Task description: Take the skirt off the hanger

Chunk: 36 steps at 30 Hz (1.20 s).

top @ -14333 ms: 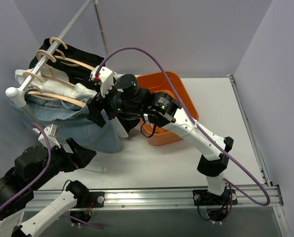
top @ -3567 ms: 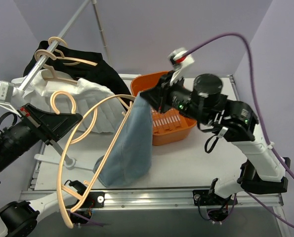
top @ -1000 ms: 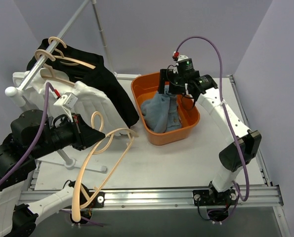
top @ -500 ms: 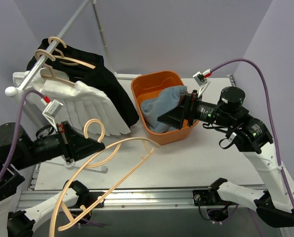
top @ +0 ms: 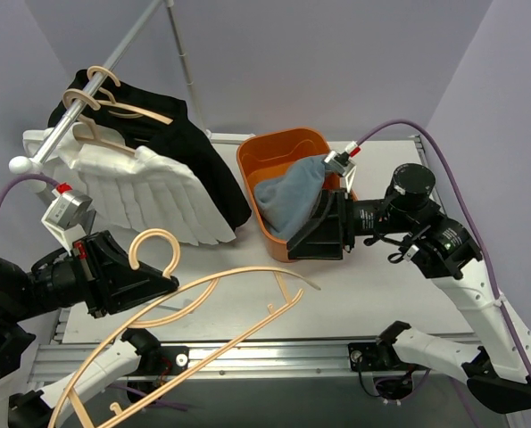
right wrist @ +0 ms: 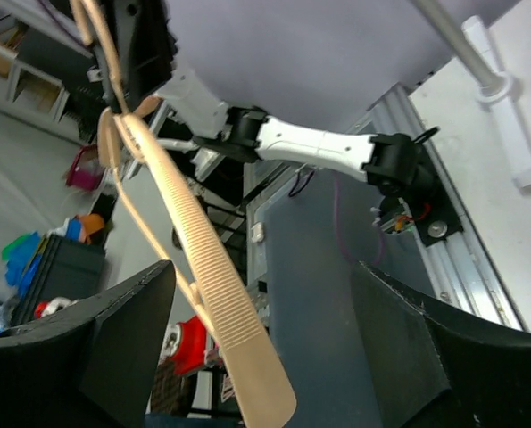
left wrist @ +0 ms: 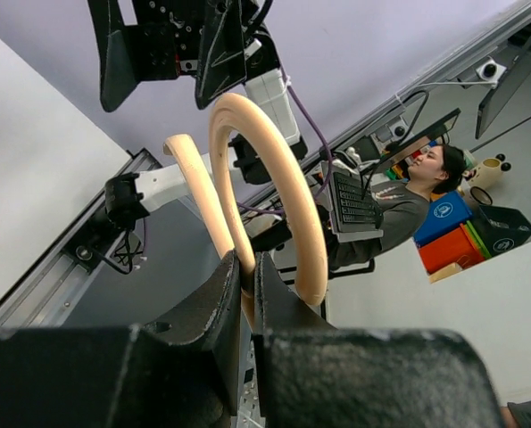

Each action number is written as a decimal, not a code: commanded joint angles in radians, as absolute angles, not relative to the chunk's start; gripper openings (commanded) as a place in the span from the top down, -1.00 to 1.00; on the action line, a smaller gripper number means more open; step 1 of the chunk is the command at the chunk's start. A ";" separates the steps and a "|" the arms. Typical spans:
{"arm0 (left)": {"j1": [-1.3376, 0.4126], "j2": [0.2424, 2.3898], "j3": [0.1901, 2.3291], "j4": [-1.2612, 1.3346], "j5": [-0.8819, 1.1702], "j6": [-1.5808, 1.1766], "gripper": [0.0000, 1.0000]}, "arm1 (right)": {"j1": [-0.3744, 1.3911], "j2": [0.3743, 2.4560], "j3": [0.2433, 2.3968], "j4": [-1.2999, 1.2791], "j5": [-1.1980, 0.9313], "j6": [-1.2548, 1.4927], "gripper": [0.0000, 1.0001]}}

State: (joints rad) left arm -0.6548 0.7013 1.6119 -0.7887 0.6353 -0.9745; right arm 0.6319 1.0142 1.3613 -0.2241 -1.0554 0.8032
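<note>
The blue denim skirt (top: 287, 192) lies bunched in the orange basket (top: 274, 141), free of the hanger. The bare beige hanger (top: 238, 272) hangs over the table's near-left side. My left gripper (top: 165, 282) is shut on it just below the hook. In the left wrist view the hanger (left wrist: 287, 192) curves up out of the closed left gripper (left wrist: 244, 276). My right gripper (top: 302, 245) stands open in front of the basket, pointing at the hanger's arm end. In the right wrist view the ribbed hanger (right wrist: 213, 308) crosses ahead of the open right gripper (right wrist: 265, 265), untouched.
A clothes rail (top: 95, 98) stands at the back left with several more hangers. A black garment (top: 189, 147) and a white pleated one (top: 158, 192) hang from them, reaching close to the basket's left wall. The metal frame rail (top: 274, 355) runs along the near edge.
My right gripper has let go of the skirt in the basket, swung out to the basket's front and narrowed a little. My left arm has lifted the hanger.
</note>
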 commanded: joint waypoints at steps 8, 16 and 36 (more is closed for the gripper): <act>-0.657 0.696 1.612 -0.655 0.663 -1.005 0.95 | 0.759 0.989 1.382 -0.126 -1.195 0.888 -0.28; -0.655 0.722 1.611 -0.611 0.676 -0.997 0.95 | 0.871 1.046 1.431 -0.244 -1.149 0.784 0.03; -0.657 0.704 1.624 -0.738 0.486 -0.899 -0.88 | 0.957 1.013 1.503 -0.457 -0.953 0.583 1.00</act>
